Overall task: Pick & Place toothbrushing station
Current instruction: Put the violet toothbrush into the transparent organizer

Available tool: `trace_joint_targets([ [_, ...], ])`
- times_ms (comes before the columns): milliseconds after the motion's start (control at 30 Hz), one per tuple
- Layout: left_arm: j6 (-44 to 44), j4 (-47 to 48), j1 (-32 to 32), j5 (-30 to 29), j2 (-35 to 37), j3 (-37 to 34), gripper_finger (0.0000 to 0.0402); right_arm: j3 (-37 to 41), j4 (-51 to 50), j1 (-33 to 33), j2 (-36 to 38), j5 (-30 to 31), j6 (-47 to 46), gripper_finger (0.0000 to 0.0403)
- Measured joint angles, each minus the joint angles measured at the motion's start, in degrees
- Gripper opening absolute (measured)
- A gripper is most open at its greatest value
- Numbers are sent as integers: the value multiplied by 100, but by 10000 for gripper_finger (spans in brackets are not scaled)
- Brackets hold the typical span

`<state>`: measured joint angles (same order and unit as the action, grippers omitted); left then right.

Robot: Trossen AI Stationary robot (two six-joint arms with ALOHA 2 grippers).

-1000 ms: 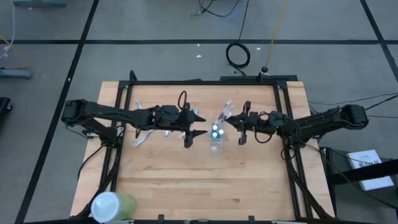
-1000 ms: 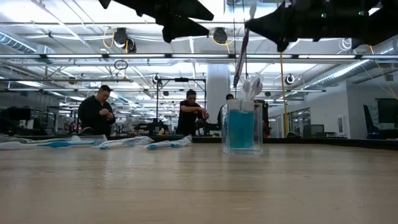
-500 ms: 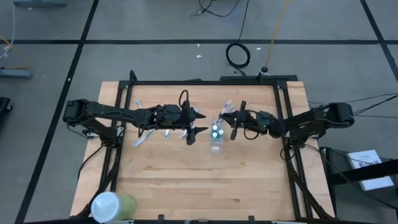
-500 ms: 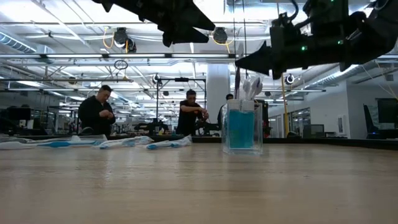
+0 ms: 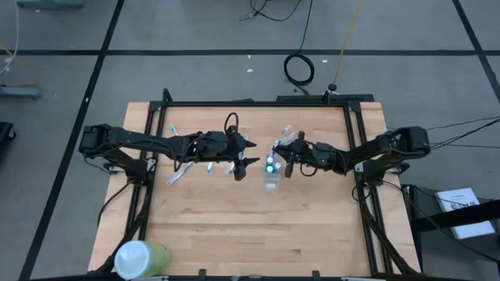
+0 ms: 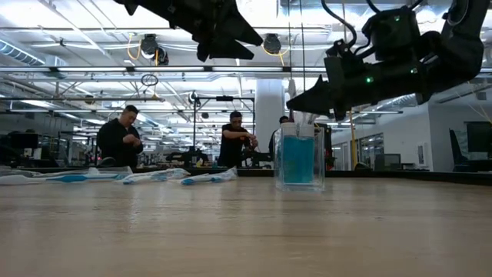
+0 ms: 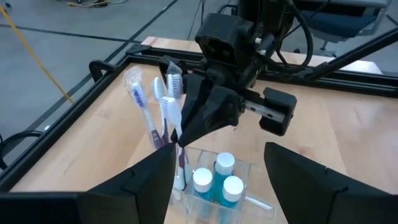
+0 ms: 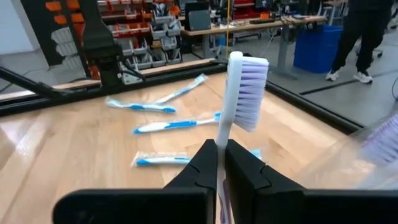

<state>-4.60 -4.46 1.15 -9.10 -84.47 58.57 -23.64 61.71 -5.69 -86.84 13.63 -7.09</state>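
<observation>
High view first: I see my right gripper (image 5: 284,160) right beside the small clear cup (image 5: 271,175) near the middle of the wooden table (image 5: 258,234). Its fingers are pinched shut on the thin neck of a toothbrush (image 8: 239,93) with pale purple bristles. In the right wrist view the brush stands up between the two dark fingers, head on top.

My left gripper (image 5: 244,158) hangs on the other side of the cup, close to it but not touching. Its fingers are spread wide and hold nothing.

From the left wrist view I look down into the cup (image 7: 214,186). Three little blue tubes with white caps (image 7: 216,177) stand in it. A few toothbrushes (image 7: 161,106) lean out of it, heads up, and the right gripper's tips (image 7: 180,135) sit right at them.

More blue-and-white toothbrushes (image 5: 178,164) lie flat on the table under my left arm. A big pale-green container (image 5: 141,257) stands at the near left corner, well apart from the cup.

Low view shows people (image 6: 123,138) in the room behind the table.
</observation>
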Motion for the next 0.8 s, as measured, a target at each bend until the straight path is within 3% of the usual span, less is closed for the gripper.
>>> trace_joint_targets([
  [300,-21,2,0,-4,0,0,253,-9,44,-131,-84,-9,-8,15],
  [800,-140,189,0,-7,0,0,253,2,276,-147,50,7,322,138],
])
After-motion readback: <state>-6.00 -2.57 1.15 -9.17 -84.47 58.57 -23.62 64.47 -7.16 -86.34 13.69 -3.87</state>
